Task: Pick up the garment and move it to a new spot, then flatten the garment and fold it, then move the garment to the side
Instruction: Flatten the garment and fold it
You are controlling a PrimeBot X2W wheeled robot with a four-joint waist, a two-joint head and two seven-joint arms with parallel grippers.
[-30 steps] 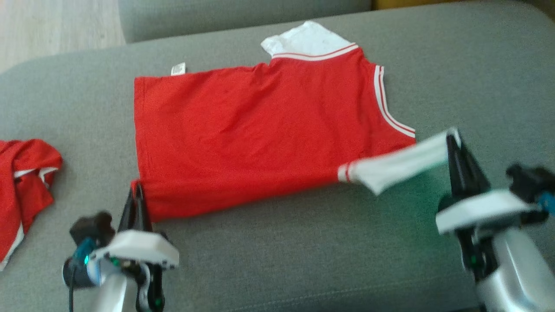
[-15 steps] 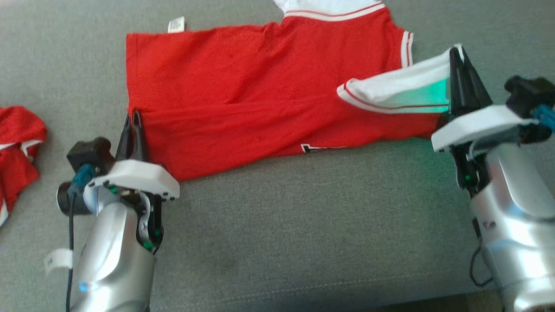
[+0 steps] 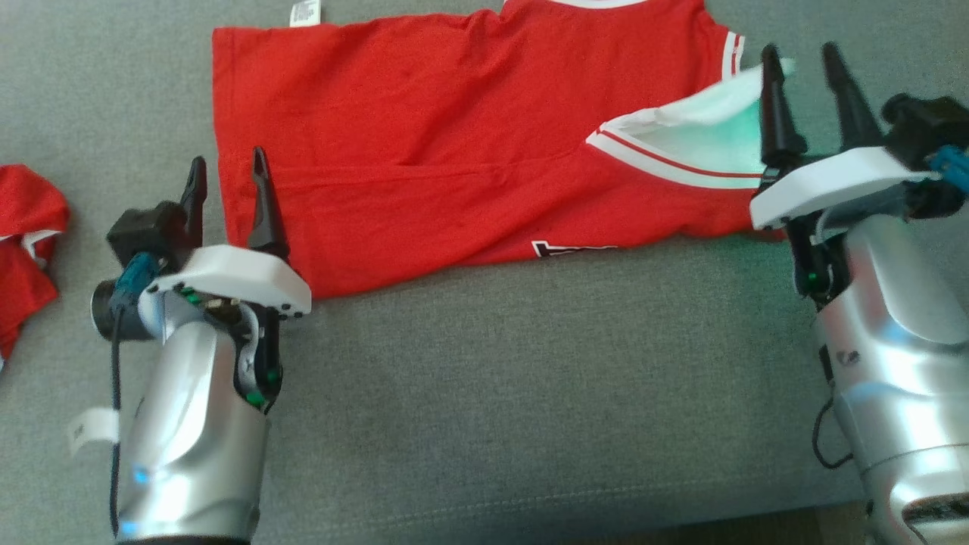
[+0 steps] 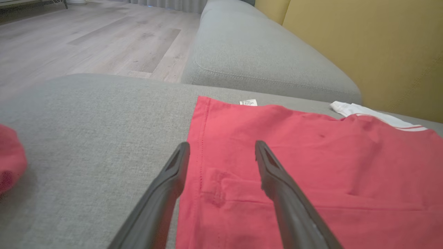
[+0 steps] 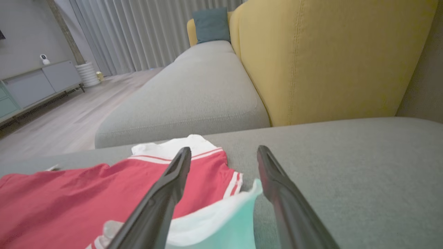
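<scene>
Grey sofa cushion [image 3: 530, 378] serves as the work surface, with a yellow backrest [image 5: 328, 58] and wood floor [image 4: 86, 41] beyond it. The red garment [image 3: 454, 151] lies spread on the cushion between the two arms, with its lower portion folded over so that a crease runs across the body.

Left pincer [image 3: 229, 159]: fingers spread wide, gripping nothing. It straddles the garment's hemmed side edge near the folded corner; one finger stands over red fabric, the other over bare cushion. Contact between fingertips and fabric cannot be determined.

Right pincer [image 3: 800, 49]: fingers spread wide, gripping nothing. The white sleeve [image 3: 704, 129], tinted green by the arm's light, lies slack with its tip in the gap between the fingers.

A second red garment [image 3: 26, 227] lies crumpled on the cushion, well apart, on the robot's far left.
</scene>
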